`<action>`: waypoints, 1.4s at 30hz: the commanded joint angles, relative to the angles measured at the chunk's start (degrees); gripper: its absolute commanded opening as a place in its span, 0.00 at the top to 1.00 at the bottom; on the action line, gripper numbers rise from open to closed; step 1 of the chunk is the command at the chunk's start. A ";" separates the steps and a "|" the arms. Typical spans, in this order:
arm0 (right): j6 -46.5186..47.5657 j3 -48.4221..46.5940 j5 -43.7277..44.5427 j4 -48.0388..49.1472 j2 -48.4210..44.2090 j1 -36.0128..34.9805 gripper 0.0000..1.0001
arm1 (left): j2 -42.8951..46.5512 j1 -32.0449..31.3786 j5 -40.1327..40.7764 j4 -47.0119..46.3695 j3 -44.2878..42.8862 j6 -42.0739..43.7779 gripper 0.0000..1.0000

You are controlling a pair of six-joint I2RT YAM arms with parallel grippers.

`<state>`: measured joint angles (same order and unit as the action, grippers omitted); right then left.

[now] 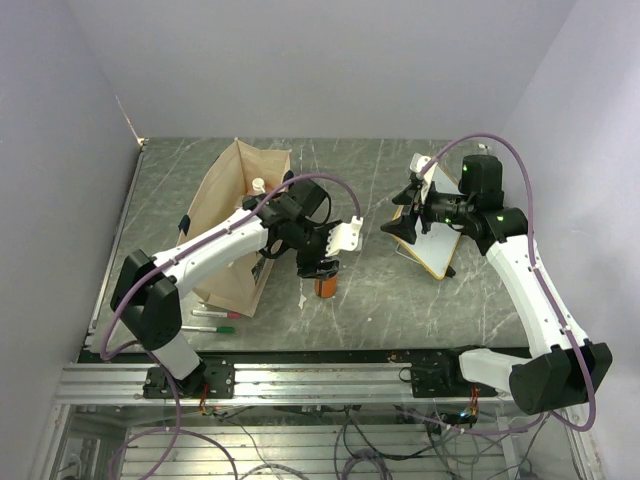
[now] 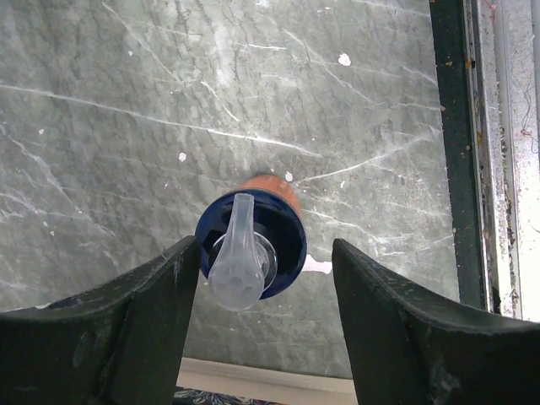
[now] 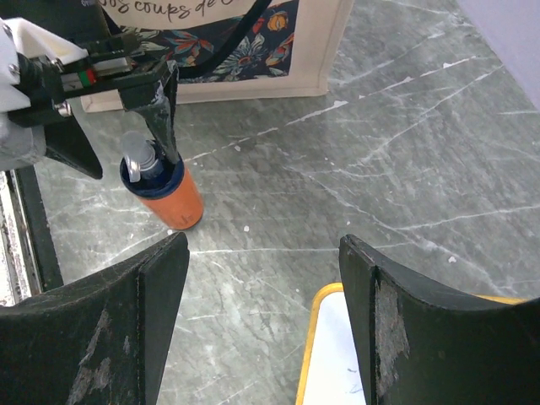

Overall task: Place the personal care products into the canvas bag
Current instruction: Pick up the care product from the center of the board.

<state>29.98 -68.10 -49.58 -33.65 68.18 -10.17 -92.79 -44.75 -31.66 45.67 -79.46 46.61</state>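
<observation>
The orange bottle [image 1: 326,287] with a blue collar and clear pump top stands upright on the table, right of the canvas bag [image 1: 235,225]. My left gripper [image 1: 322,264] is open and hovers just over it. In the left wrist view the pump top [image 2: 240,261] sits between the two fingers [image 2: 152,312], nearer the left one, and I cannot tell whether it touches. The right wrist view shows the bottle [image 3: 173,194] below the left gripper's fingers [image 3: 162,114]. My right gripper [image 1: 400,222] is open and empty. A white cap [image 1: 258,185] shows inside the bag. The other bottles are not visible.
A framed whiteboard [image 1: 437,240] lies under my right gripper; its yellow edge [image 3: 314,337] shows in the right wrist view. Two marker pens [image 1: 214,320] lie in front of the bag near the table's front edge. The bag's printed side [image 3: 245,42] faces right.
</observation>
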 commanded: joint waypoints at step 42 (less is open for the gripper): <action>1.22 0.40 -0.82 0.95 1.77 0.37 0.28 | 5.17 -0.64 1.45 3.64 -11.74 -2.91 0.93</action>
<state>30.68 -67.79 -49.98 -33.65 69.49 -10.17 -92.36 -45.23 -30.68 50.68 -85.86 45.47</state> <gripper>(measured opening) 0.717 0.363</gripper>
